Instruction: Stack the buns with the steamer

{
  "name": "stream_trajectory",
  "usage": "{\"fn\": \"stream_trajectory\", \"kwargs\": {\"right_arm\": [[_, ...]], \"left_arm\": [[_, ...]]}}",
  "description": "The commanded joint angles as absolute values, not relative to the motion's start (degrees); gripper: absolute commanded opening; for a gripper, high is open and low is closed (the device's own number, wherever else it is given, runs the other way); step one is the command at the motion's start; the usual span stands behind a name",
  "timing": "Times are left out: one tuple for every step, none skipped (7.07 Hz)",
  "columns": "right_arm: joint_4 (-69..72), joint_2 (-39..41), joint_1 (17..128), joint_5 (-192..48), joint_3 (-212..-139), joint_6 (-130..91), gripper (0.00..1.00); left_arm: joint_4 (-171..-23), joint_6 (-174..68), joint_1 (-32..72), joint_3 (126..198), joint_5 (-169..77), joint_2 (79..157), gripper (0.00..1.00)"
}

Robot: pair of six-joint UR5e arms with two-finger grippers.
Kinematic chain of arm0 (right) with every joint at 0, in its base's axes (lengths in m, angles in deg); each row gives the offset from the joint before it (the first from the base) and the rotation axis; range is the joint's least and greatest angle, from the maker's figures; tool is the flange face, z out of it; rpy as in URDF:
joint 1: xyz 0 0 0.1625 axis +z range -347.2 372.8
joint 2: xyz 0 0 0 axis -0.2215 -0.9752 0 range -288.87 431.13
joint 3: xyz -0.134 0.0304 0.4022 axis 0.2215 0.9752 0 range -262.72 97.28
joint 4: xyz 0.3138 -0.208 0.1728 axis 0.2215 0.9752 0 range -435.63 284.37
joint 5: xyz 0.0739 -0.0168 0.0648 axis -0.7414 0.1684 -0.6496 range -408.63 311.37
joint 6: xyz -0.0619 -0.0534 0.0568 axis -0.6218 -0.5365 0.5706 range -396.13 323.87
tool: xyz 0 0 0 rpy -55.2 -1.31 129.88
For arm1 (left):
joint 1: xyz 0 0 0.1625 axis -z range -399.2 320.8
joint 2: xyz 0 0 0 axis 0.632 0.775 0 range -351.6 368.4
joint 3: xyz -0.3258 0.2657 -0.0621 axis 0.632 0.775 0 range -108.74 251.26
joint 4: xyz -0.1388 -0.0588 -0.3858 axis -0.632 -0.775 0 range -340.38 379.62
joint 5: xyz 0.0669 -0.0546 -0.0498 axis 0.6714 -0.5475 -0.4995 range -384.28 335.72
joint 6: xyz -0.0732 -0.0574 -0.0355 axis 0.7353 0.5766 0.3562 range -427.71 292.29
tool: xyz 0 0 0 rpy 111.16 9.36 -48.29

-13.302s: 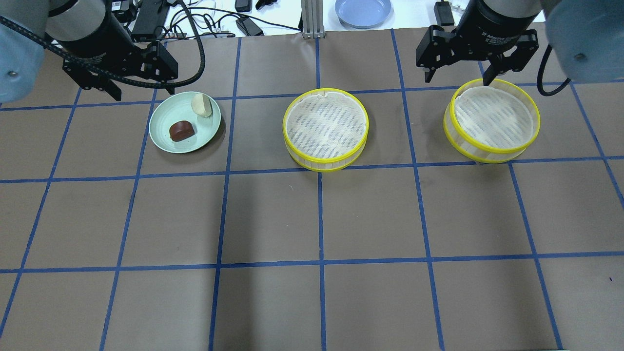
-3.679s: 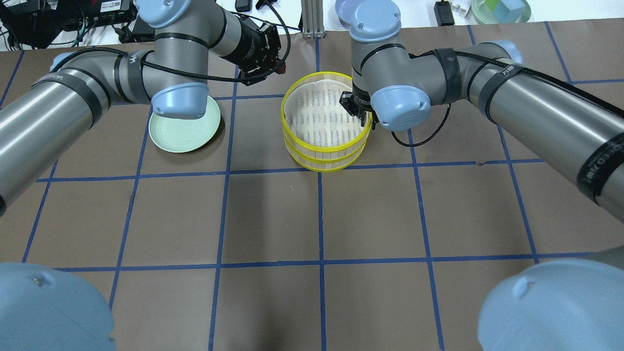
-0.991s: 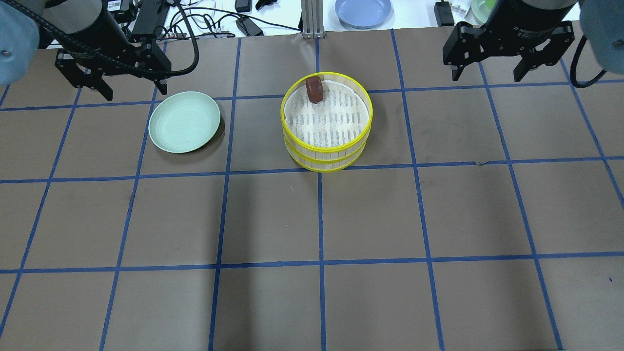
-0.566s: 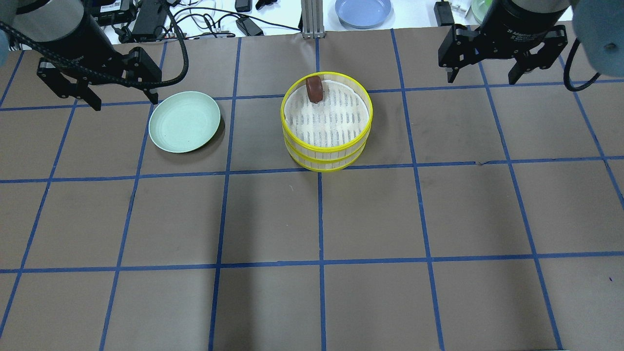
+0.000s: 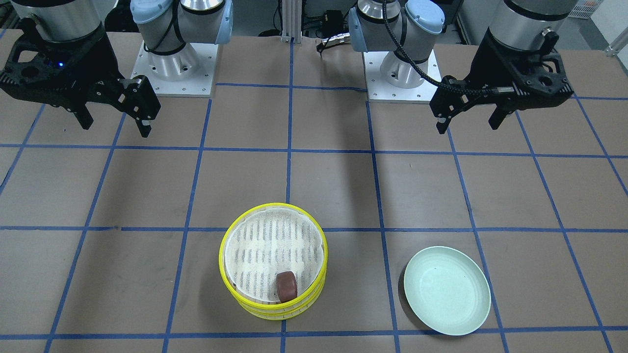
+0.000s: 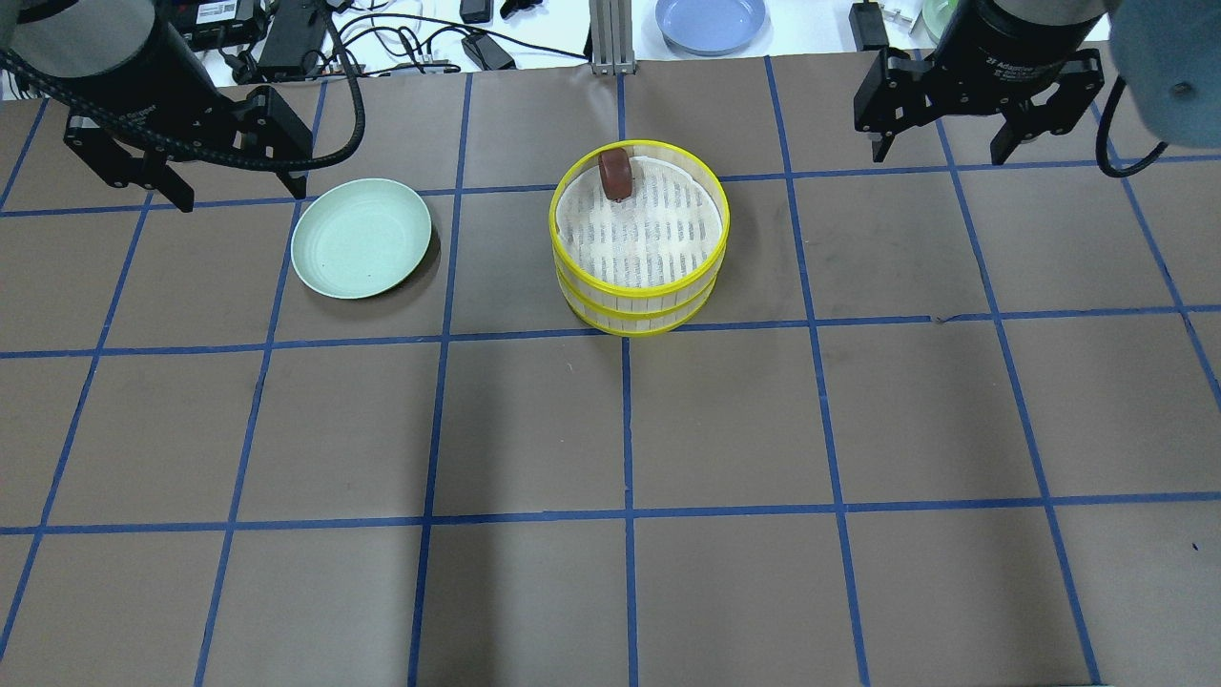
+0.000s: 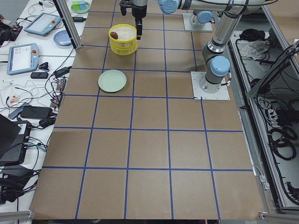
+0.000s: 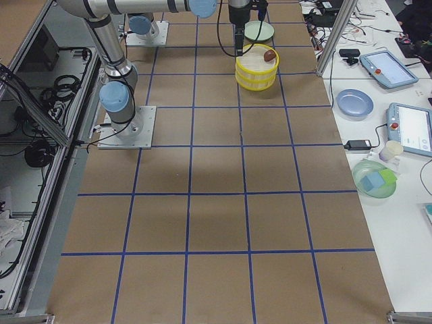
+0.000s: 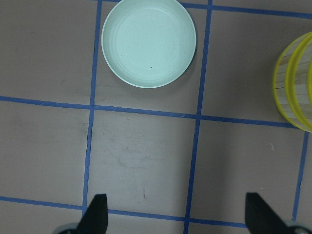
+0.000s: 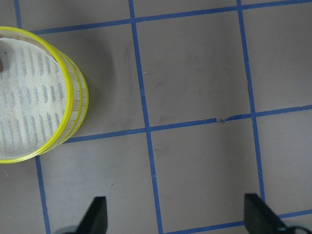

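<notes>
The steamer's two yellow-rimmed baskets stand stacked at the table's middle, also seen in the front view. The dark brown bun stands on edge in the top basket against its far rim. The cream bun is hidden. My left gripper is open and empty, high and beyond the mint plate. My right gripper is open and empty, well right of the stack. The left wrist view shows open fingers and the stack's edge. The right wrist view shows the stack.
An empty mint-green plate lies left of the stack, also in the left wrist view. A blue plate and cables lie beyond the table's far edge. Blue tape lines grid the brown table.
Since 13 s ago the baskets were stacked and both buns left the plate. Over the last second both open grippers drifted slightly left; the brown bun has not moved.
</notes>
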State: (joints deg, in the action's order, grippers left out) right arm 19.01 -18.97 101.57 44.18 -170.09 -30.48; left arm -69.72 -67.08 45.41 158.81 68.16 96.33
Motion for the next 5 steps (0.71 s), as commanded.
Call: {"fn": "stream_trajectory", "kwargs": {"right_arm": [[19.0,-19.0,101.6,44.4,-170.1,-30.5,1.00],[19.0,-19.0,101.6,44.4,-170.1,-30.5,1.00],[19.0,-19.0,101.6,44.4,-170.1,-30.5,1.00],[18.9,-19.0,101.6,44.6,-170.1,-30.5,1.00],[18.9,-19.0,101.6,44.6,-170.1,-30.5,1.00]], "left_arm": [[-69.8,-67.1,45.4,158.9,68.4,96.2,1.00],[-69.8,-67.1,45.4,159.0,68.2,96.5,1.00],[-69.7,-67.3,45.3,159.0,68.2,97.0,1.00],[-69.2,-67.2,45.4,159.6,68.2,97.5,1.00],[-69.1,-67.2,45.4,160.2,68.1,96.9,1.00]]}}
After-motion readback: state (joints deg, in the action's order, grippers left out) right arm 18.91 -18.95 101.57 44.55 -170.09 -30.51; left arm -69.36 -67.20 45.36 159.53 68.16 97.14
